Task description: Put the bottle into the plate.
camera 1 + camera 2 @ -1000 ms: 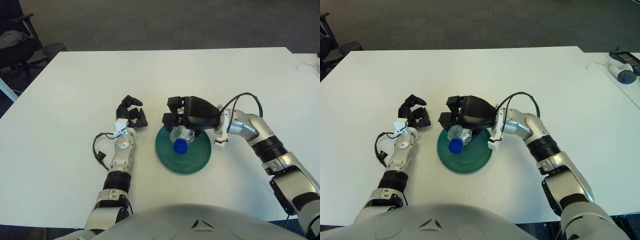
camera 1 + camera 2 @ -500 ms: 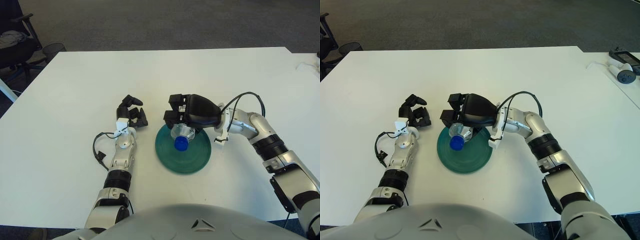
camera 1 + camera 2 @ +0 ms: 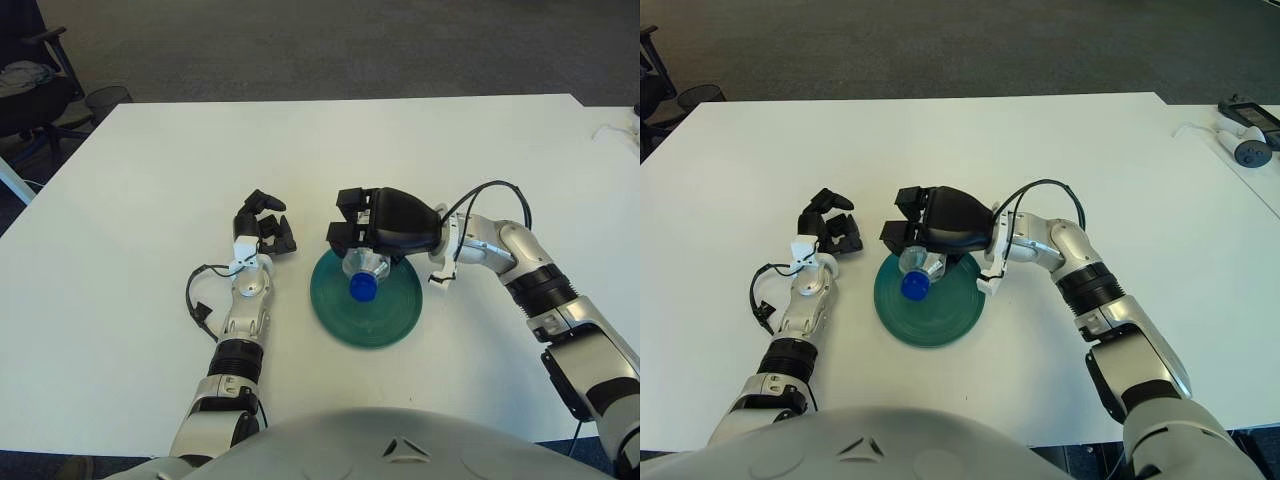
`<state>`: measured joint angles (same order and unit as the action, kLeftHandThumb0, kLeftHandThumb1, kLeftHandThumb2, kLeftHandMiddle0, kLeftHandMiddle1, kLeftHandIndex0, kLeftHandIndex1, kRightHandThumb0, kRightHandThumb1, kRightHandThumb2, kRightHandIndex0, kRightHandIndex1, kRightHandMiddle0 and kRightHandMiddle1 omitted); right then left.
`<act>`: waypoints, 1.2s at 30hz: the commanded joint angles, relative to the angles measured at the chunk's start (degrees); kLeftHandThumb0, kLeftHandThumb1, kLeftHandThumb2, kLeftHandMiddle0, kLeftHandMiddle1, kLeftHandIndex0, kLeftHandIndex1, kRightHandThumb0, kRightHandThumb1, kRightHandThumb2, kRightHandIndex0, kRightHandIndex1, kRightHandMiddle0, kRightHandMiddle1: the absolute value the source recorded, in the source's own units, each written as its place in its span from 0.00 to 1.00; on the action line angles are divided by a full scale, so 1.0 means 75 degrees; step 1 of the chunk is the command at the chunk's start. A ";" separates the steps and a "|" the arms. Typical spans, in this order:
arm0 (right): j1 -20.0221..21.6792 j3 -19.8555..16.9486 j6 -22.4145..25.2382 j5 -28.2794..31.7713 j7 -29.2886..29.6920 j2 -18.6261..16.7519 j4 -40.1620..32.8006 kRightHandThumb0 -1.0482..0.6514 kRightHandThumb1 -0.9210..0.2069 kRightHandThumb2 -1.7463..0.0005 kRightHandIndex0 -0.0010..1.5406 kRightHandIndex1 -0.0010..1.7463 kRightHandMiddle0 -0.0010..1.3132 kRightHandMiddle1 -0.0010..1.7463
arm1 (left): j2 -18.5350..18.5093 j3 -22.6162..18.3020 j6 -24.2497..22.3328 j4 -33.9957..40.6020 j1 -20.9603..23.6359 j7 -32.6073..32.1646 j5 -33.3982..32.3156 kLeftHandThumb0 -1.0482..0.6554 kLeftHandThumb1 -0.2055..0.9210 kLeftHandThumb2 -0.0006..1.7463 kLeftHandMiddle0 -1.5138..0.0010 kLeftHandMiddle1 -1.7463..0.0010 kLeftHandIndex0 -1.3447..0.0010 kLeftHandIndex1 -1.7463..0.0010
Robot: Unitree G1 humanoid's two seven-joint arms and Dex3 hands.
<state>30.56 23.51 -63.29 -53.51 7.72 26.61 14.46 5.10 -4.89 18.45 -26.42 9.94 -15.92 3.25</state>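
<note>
Right hand [image 3: 385,225], fingers wrapped round the bottle [image 3: 364,275], should lower it gently onto the plate [image 3: 390,315] before letting go.

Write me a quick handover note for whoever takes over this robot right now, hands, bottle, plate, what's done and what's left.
Right hand: shut on the bottle, blue cap toward the robot, above the green plate.
Left hand: idle left of the plate, fingers curled, holding nothing.
Done: bottle grasped and brought over the plate.
Left: set it down on the plate, if it isn't touching yet, then open the hand and withdraw.
</note>
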 commanded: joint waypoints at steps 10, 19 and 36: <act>0.0133 0.0043 -0.0032 -0.0342 0.0156 0.0283 -0.0404 0.30 0.67 0.14 0.84 1.00 0.56 1.00 | -0.0078 -0.0041 -0.0200 -0.0122 -0.0037 0.0153 -0.0090 0.26 0.20 0.96 0.14 0.00 0.36 0.00; 0.0155 0.0272 -0.0192 -0.0411 -0.0001 0.0451 -0.0486 0.32 0.61 0.19 0.87 1.00 0.52 1.00 | -0.0073 -0.0036 -0.0119 -0.0137 -0.0022 0.0108 -0.0062 0.26 0.20 0.96 0.14 0.00 0.36 0.00; 0.0017 0.0224 -0.0012 -0.0885 0.0522 0.0523 -0.0663 0.34 0.53 0.26 0.83 1.00 0.46 1.00 | -0.0083 -0.0004 -0.0197 -0.0033 -0.0010 0.0025 0.0045 0.25 0.19 0.98 0.14 0.00 0.34 0.00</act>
<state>30.62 26.17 -64.24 -60.01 10.49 30.04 10.19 4.70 -4.85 18.31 -26.61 10.18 -15.68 3.47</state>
